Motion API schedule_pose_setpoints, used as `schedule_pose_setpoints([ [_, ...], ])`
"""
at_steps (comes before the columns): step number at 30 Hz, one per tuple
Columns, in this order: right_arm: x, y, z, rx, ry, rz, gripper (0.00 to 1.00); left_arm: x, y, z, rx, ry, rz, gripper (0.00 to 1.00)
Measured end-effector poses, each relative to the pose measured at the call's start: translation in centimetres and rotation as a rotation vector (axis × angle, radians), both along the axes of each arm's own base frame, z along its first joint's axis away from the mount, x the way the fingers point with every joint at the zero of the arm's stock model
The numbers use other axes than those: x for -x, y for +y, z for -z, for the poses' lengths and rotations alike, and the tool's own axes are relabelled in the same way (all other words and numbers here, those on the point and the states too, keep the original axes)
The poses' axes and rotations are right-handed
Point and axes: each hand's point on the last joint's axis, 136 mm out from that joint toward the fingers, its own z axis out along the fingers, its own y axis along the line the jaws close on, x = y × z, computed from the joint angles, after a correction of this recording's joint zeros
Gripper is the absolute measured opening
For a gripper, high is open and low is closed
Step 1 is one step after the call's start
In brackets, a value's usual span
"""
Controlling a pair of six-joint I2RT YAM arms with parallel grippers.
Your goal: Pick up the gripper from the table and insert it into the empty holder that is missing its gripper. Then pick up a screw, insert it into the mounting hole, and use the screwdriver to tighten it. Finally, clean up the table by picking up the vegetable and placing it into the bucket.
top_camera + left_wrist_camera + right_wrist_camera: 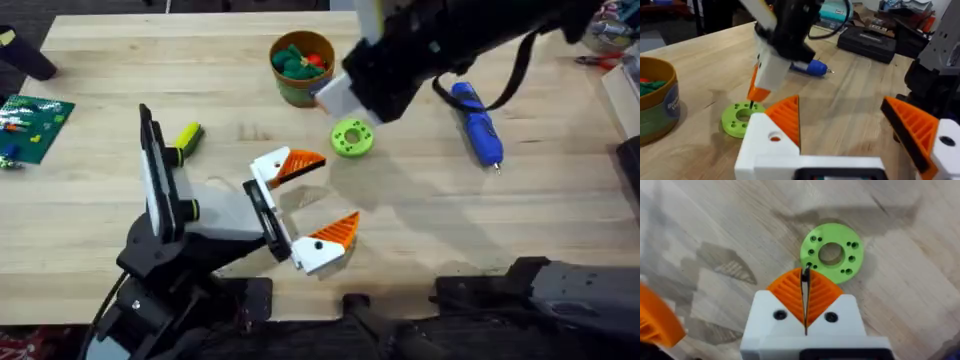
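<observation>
Lime-green ring (832, 252) lies just past the right gripper's (805, 275) closed fingers; left gripper's (318, 198) fingers spread wide.

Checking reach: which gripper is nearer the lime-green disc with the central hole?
Right. The right gripper hangs just over the lime-green disc; the left gripper sits apart, toward the bases.

1. The bench (420, 240) is light wood with a stripy grain.
2. A green ring (352, 138) with little holes lies flat near the middle of the bench.
3. A small round bucket (301, 68) stands just behind the ring, toward the far edge.
4. A blue screwdriver (476, 122) lies on its side, off to the right of the ring.
5. A small yellow thing (189, 137) lies to the left of the ring.
6. A green board (32, 128) lies at the left edge.
</observation>
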Motion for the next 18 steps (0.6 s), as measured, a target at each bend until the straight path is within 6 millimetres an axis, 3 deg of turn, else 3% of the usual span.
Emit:
schedule_pose_setpoints([
  [8, 4.1, 3.3, -1.3, -0.024, -0.023, -0.151, 0.008, 0.0, 0.0, 0.0, 0.000, 0.000, 0.000, 0.986],
  [12, 6.3, 3.8, -0.8, 0.008, -0.017, -0.250, 0.008, 0.0, 0.0, 0.0, 0.000, 0.000, 0.000, 0.986],
  [18, 7.2, 4.0, -0.7, 0.020, -0.028, -0.305, 0.008, 0.0, 0.0, 0.0, 0.000, 0.001, 0.000, 0.986],
])
